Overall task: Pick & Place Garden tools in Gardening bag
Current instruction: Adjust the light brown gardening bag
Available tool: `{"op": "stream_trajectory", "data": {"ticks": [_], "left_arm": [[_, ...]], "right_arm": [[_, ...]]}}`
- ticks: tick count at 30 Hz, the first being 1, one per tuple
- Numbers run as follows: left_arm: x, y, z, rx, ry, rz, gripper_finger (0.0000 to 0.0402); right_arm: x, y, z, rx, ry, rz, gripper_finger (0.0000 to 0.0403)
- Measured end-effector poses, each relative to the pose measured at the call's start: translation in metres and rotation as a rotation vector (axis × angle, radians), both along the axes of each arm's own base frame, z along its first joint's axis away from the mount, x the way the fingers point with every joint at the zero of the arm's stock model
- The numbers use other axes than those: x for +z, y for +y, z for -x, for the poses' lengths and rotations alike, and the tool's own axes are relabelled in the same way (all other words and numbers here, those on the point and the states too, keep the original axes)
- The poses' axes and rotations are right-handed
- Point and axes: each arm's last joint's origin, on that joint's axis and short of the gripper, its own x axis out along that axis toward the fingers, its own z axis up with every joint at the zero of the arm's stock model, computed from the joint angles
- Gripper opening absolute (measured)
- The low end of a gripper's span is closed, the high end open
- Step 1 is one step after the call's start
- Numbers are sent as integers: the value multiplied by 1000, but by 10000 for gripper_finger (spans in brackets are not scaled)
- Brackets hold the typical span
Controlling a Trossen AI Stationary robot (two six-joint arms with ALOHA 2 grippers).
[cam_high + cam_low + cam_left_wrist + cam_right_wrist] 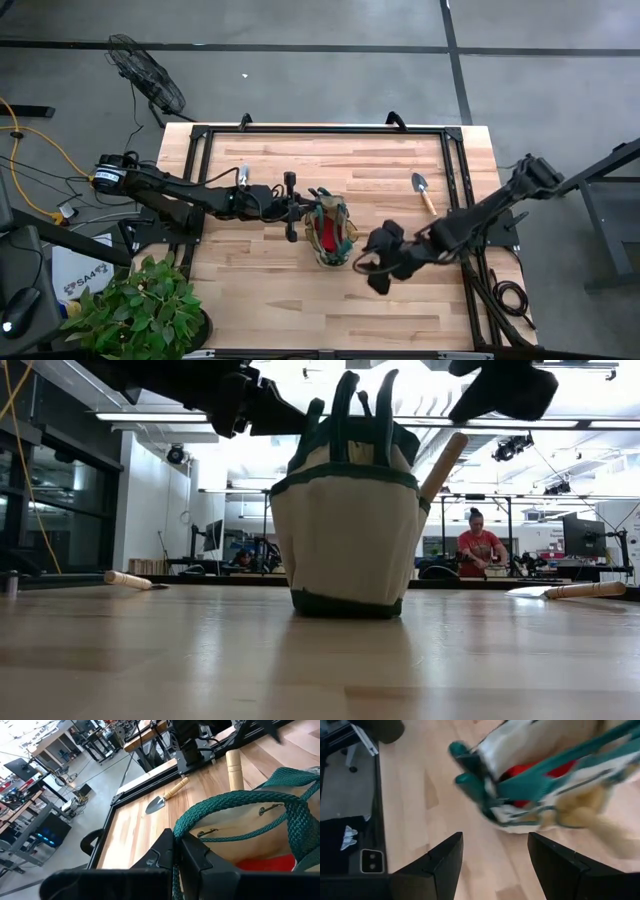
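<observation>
The beige gardening bag with teal-green trim stands upright on its base at the table's middle. Inside it are a red glove, a wooden tool handle that sticks out over the rim, and dark green grips. My left gripper reaches in from the table's left and is shut on a loop handle of the bag. My right gripper hovers open just right of and nearer than the bag, touching nothing. A trowel lies flat on the table at the far right. My left gripper pinches the bag's teal-green rope loop handle between its two fingers, at the left side of the bag's mouth. The fingers come nearly level from the table's left. The loop arches up from the fingers, and the bag stays upright on the table.
A second pale wooden handle lies on the table far left of the bag. A black metal frame borders the tabletop. A fan and a potted plant stand off the table's left side. A person sits in the room behind.
</observation>
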Motion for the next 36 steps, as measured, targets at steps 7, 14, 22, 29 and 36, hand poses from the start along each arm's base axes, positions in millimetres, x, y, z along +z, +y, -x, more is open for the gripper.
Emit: {"op": "stream_trajectory", "data": {"ticks": [7, 14, 22, 29, 36], "left_arm": [[0, 0, 0, 0, 3, 0, 0], [0, 0, 0, 0, 4, 0, 0], [0, 0, 0, -1, 3, 0, 0], [-1, 0, 0, -2, 7, -1, 0], [-1, 0, 0, -2, 9, 0, 0]], "right_arm": [[-37, 24, -16, -66, 41, -41, 215], [-66, 50, -32, 50, -9, 15, 215], [-79, 50, -61, 69, -178, 147, 215], [-86, 52, -76, 157, -254, 104, 215], [-88, 48, -75, 120, -230, 136, 215]]}}
